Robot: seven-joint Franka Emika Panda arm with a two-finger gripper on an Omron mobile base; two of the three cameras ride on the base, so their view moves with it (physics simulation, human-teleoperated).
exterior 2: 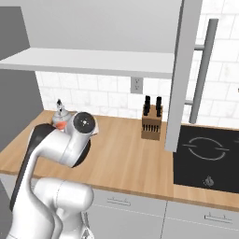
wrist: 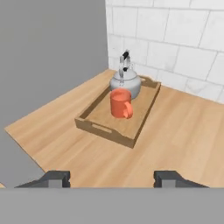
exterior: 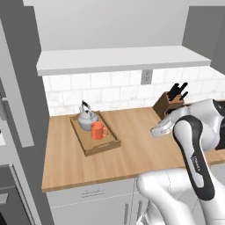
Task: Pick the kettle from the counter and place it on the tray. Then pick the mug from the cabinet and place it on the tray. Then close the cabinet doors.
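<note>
In the right base view the arm (exterior 2: 70, 140) hides the tray and most of the mug (exterior 2: 59, 125), leaving the kettle (exterior 2: 60, 111) top at ten o'clock. The cabinet door (exterior 2: 184, 70) runs off the top edge, at one o'clock.

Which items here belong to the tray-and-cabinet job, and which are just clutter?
Job: kettle and mug, both on the tray; counter; open cabinet door.
Bystanders: knife block, wall outlet, stovetop.
</note>
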